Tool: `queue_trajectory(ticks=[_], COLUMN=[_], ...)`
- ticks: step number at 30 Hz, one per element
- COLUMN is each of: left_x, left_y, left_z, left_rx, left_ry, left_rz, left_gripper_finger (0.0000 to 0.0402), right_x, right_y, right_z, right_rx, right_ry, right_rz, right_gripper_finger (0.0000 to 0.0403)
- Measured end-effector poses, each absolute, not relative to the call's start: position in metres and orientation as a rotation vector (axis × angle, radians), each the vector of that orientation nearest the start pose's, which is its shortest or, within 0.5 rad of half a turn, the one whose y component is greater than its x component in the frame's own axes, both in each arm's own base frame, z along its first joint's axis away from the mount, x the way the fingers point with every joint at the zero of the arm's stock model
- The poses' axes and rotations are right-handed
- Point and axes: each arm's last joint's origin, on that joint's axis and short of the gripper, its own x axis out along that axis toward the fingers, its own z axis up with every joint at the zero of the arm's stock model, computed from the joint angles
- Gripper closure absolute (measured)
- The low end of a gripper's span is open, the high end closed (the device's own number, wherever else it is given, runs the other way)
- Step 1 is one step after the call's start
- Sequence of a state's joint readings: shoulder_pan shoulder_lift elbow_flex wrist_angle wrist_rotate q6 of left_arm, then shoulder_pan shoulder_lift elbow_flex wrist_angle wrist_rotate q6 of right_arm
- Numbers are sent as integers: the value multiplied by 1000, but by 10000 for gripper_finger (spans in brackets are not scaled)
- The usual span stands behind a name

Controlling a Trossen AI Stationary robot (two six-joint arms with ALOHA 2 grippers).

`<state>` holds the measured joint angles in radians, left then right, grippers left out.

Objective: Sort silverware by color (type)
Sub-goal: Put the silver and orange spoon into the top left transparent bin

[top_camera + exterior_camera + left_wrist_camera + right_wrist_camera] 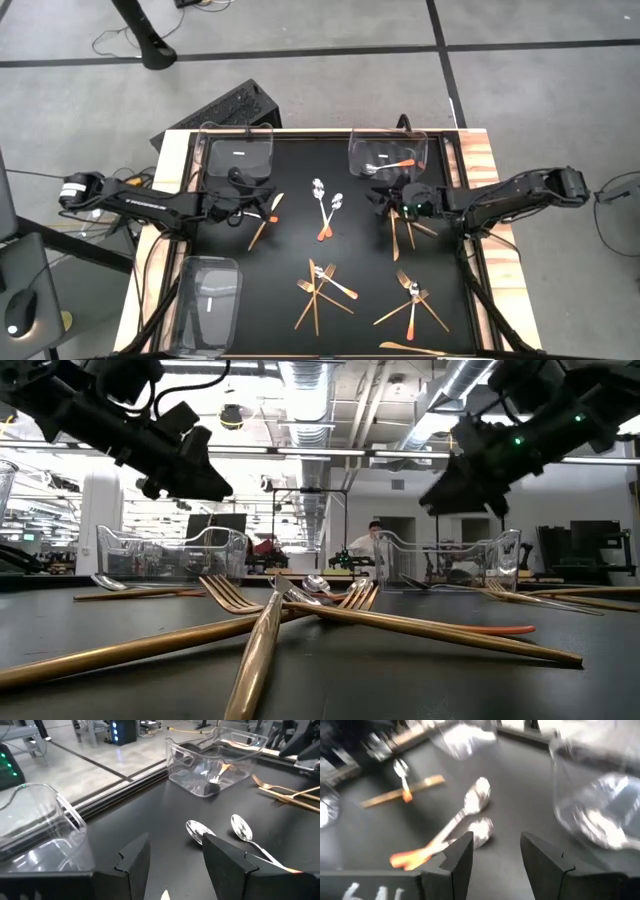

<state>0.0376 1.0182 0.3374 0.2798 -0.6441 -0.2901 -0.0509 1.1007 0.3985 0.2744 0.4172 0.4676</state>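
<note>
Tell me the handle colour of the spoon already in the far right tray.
Orange-red, on the spoon in the tray; the high view shows it best.

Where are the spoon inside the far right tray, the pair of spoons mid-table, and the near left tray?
Spoon in tray point(390, 165), high view, handle.
Pair of spoons point(327, 205), high view, crossed handles.
Near left tray point(183, 300), high view, left rim.

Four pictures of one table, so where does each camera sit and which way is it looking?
High view: above the table, looking straight down; both arms show, left gripper and right gripper, over scattered silverware.
Low view: at tabletop height, looking across into the room; both grippers hang in from above.
Left wrist view: on the left arm, looking past its open fingers toward the tray with a spoon.
Right wrist view: on the right arm, past its open fingers.
Shared: both wrist views show the two spoons mid-table.
</note>
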Motion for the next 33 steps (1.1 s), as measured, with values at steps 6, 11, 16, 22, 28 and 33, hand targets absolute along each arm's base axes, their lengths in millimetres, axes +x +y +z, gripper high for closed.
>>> queue_trajectory(ticks=[6,11,16,22,28,33], left_x=[182,175,171,164,163,169], left_y=[23,23,23,23,23,24], left_z=[192,194,191,184,181,170], left_rx=[-163,-158,-162,-227,-275,-332], left_ry=[300,321,360,422,430,461], left_rz=[713,721,724,756,782,815], left_gripper_finger=[239,239,239,239,239,239], right_x=[223,262,296,321,346,347], right_y=[-37,-33,-31,-24,-27,-23], right_z=[176,172,172,179,176,184], right_rx=[593,640,596,482,476,413], right_ry=[319,444,592,644,701,658], right_rz=[-566,-516,-539,-471,-377,-389], right_gripper_finger=[217,217,217,217,217,217])
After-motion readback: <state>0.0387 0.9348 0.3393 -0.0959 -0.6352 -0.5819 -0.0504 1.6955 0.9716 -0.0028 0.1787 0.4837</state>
